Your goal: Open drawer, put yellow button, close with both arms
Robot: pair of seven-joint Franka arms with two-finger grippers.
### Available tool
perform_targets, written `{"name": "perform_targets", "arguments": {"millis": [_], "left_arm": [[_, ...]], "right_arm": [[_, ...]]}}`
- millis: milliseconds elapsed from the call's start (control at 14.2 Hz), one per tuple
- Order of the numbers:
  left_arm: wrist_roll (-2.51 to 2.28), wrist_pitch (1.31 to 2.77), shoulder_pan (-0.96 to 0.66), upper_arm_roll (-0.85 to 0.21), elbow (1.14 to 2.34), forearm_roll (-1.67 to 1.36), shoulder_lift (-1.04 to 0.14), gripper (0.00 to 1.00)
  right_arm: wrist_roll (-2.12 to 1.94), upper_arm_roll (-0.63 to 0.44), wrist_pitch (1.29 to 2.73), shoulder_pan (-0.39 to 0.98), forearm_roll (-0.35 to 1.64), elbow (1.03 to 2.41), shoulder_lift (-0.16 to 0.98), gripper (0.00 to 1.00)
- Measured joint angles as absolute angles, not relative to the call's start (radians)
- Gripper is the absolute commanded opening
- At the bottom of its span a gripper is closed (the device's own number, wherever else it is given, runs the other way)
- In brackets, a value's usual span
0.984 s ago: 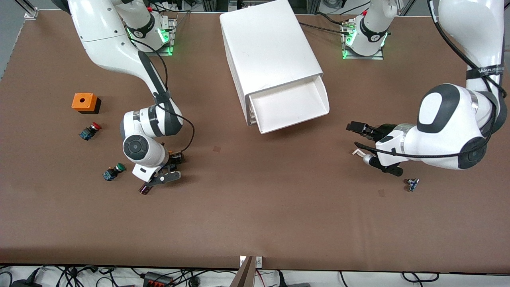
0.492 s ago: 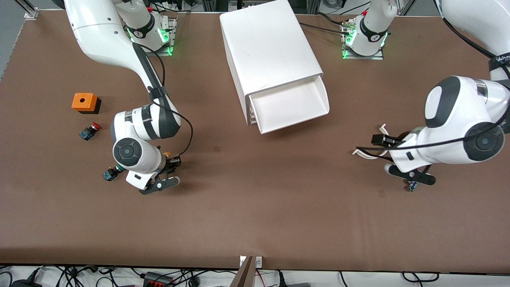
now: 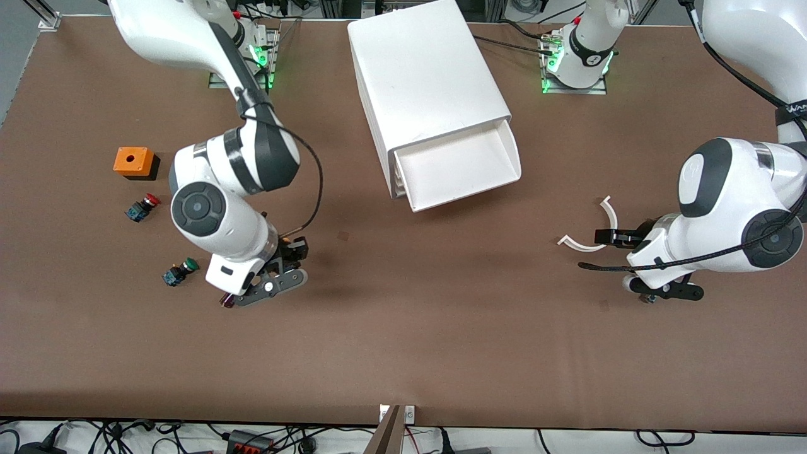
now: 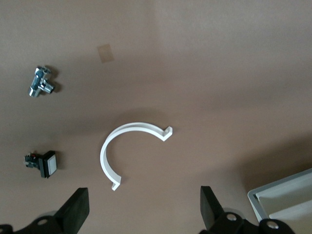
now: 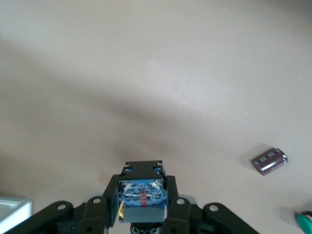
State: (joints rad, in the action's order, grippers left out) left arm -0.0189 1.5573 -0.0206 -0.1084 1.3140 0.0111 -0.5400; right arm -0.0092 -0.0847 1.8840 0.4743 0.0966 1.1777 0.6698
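Note:
The drawer (image 3: 463, 165), the top one of the white cabinet (image 3: 422, 75), stands pulled open and shows nothing inside; its corner shows in the left wrist view (image 4: 287, 195). My right gripper (image 3: 293, 251) is shut on the yellow button (image 5: 141, 197), with its blue-and-black body between the fingers and a sliver of yellow cap showing. It holds the button above the table, beside the green button. My left gripper (image 3: 621, 239) is open and empty (image 4: 142, 214) over a white C-shaped clip (image 4: 131, 146) toward the left arm's end of the table.
An orange box (image 3: 133, 162), a red-capped button (image 3: 142, 207), a green-capped button (image 3: 179, 271) and a small dark capacitor (image 3: 227, 301) lie near the right arm. A small metal fitting (image 4: 40, 84) and a small black-and-white switch (image 4: 43, 163) lie near the clip (image 3: 592, 230).
My right gripper took hold of the yellow button and has lifted it off the table. My left gripper moved away from the drawer toward the left arm's end, to above the clip.

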Motion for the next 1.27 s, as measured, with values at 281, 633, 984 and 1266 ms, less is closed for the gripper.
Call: {"name": "perform_targets", "arguments": {"millis": [281,633,984,1266], "left_arm": [[-0.031,1.544,-0.004,-0.109,1.342,0.011,-0.542,1.00],[-0.031,1.544,0.023,-0.115,1.352,0.010,-0.544,1.00],[-0.031,1.544,0.020,-0.123,1.352,0.010,-0.544,1.00],[-0.031,1.544,0.020,-0.124,1.352,0.010,-0.543,1.00]], "right_arm": [[0.160,-0.078,1.805,0.577,0.102,1.101,0.663,0.00],[0.381,-0.077,1.739,0.760,0.102,1.026,0.663,0.00],[0.453,-0.084,1.764,0.805,0.102,0.969,0.663,0.00],[0.461,-0.081,1.857,0.814,0.103,0.954,0.668,0.00]]}}
